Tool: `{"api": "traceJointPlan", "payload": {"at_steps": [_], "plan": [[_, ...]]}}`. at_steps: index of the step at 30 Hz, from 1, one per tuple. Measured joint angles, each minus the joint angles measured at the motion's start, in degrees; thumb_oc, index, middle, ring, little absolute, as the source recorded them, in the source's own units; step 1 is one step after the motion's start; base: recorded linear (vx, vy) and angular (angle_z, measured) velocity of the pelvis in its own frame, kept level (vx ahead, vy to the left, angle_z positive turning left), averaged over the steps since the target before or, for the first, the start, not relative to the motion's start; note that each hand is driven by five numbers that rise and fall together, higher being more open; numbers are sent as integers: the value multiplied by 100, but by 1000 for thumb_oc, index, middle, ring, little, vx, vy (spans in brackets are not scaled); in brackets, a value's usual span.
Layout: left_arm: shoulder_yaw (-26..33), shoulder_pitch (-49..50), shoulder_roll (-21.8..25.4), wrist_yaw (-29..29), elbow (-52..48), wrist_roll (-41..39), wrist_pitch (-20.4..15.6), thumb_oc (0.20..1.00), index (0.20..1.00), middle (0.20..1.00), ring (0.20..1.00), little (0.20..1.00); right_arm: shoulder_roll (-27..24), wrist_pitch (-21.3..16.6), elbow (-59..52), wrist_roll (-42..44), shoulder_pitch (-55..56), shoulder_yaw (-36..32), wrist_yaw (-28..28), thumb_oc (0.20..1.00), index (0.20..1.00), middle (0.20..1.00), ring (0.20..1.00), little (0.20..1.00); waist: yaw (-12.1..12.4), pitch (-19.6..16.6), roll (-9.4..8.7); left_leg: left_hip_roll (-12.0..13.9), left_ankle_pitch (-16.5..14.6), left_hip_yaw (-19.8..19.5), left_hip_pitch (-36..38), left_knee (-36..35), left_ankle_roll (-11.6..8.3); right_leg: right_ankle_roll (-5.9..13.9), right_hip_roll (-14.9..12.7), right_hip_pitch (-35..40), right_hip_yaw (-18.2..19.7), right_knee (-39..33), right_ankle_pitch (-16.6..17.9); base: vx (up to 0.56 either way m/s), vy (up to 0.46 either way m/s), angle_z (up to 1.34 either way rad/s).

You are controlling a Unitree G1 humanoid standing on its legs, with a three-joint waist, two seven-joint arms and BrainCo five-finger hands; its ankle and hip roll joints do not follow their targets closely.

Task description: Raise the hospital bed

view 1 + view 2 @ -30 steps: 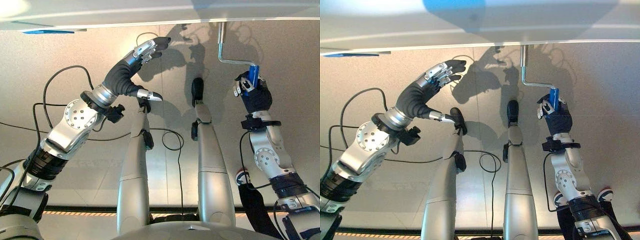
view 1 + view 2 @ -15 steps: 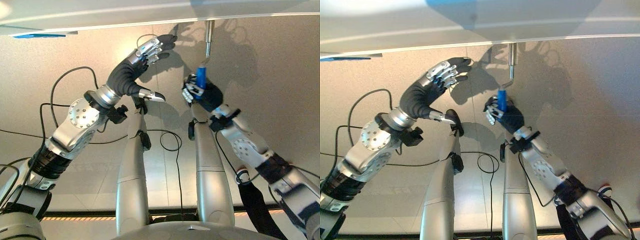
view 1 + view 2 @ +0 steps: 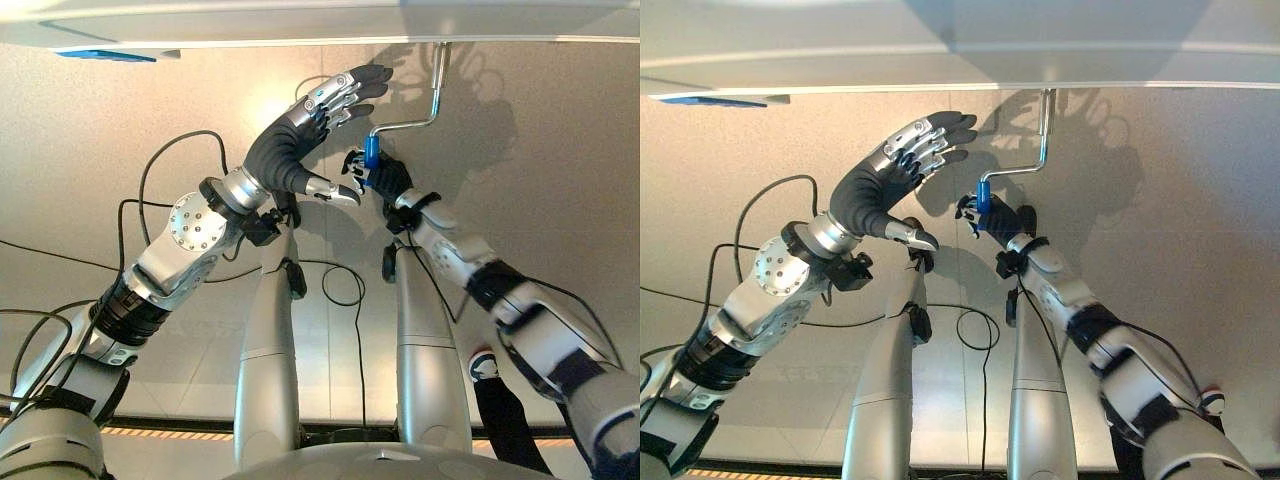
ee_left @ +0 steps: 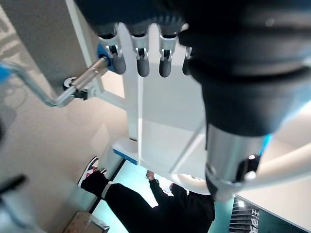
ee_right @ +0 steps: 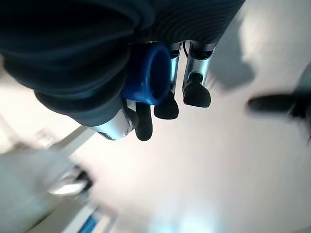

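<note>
Silver-grey arms, round screw-studded joint housings, dark ribbed wrist covers; left hand point(image 3: 322, 105), right hand point(image 3: 383, 176): silver fingers, dark tips.

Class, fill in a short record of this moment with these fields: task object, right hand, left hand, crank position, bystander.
task object: metal crank with a blue handle, fixed under the hospital bed's edge
right hand: right robot hand curled round the blue handle
left hand: left robot hand open, fingers straight, raised beside the crank, touching nothing
crank position: arm points toward the robot's left
bystander: person in dark clothes, seen in the left wrist view
</note>
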Motion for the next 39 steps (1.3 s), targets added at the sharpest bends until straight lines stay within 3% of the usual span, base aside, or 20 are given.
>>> {"api": "traceJointPlan", "payload": {"at_steps": [7, 16, 33, 34, 35, 39], "plan": [[-510, -197, -14, -29, -27, -220, 15, 1000, 1000, 1000, 1000, 1000, -151, 166, 1301, -227, -344, -215, -336, 200, 200, 200, 200, 200, 171, -2, 3, -41, 26, -21, 1, -26, 27, 1, -38, 28, -15, -19, 4, 1, 5, 2], [-689, -490, 234, -35, -23, -217, 15, 1000, 1000, 1000, 1000, 1000, -657, 230, 2391, -229, -477, -720, -407, 200, 200, 200, 200, 200, 155, -2, 3, -53, 25, -27, 4, -36, 30, 4, -52, 29, -23, -29, 6, 0, 0, 0], [-793, -595, 398, -17, 3, -213, 14, 1000, 1000, 1000, 1000, 1000, -763, 233, 2520, -251, -413, -1272, -504, 200, 200, 200, 200, 200, 191, -1, 5, -105, 48, -25, 18, -36, 63, 35, -104, 44, -14, -22, 25, 0, 0, 0], [-792, -568, 392, -14, 7, -213, 14, 1000, 1000, 1000, 1000, 1000, -763, 232, 2519, -250, -412, -1272, -510, 824, 824, 824, 824, 824, 191, -1, 5, -106, 50, -25, 19, -35, 65, 36, -104, 46, -13, -21, 25, 0, 0, 0], [-789, -545, 390, -11, 9, -213, 14, 1000, 1000, 1000, 1000, 1000, -765, 232, 2520, -243, -411, -1274, -537, 1000, 1000, 1000, 1000, 1000, 191, -1, 5, -107, 51, -24, 21, -35, 66, 36, -103, 48, -13, -20, 25, 0, 0, 0], [-767, -405, 385, 37, 245, -173, 8, 1000, 1000, 1000, 1000, 1000, -854, 230, 2526, -222, -279, -1285, -649, 1000, 1000, 1000, 1000, 1000, 168, 0, 5, -101, 50, -19, 102, -45, 65, 35, -99, 115, -13, -19, 26, 0, 0, 0]]}}
